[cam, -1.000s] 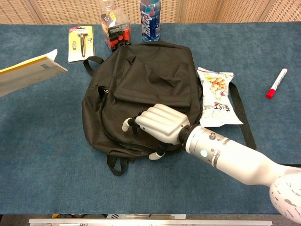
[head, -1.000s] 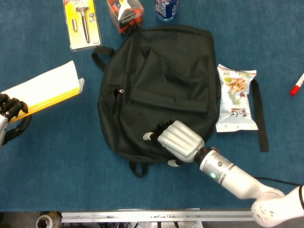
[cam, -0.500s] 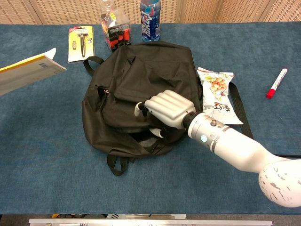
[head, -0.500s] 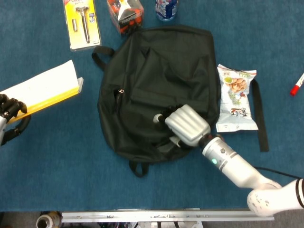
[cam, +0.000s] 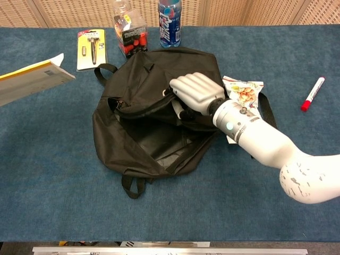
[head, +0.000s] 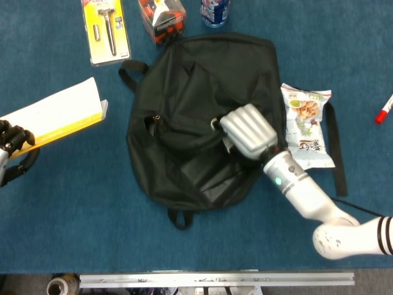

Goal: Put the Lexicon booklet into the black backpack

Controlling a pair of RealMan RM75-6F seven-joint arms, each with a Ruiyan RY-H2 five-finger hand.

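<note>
The black backpack (head: 196,80) (cam: 154,74) lies flat mid-table. My right hand (head: 247,131) (cam: 195,93) grips the edge of its front flap and holds it lifted, so the main compartment gapes open below the hand. The Lexicon booklet (head: 55,118) (cam: 29,82), white with a yellow spine edge, hangs tilted above the table at the far left. My left hand (head: 13,140) holds it by its near corner; the chest view does not show that hand.
A snack bag (head: 306,126) (cam: 243,98) lies against the backpack's right side, over a black strap (head: 335,153). A carded tool pack (head: 106,27), a small jar (head: 161,17) and a bottle (cam: 169,22) line the far edge. A red marker (cam: 312,93) lies at right.
My right hand has moved from the backpack's near edge toward its middle, pulling the front flap up and back and opening the compartment. The booklet and left hand have barely shifted.
</note>
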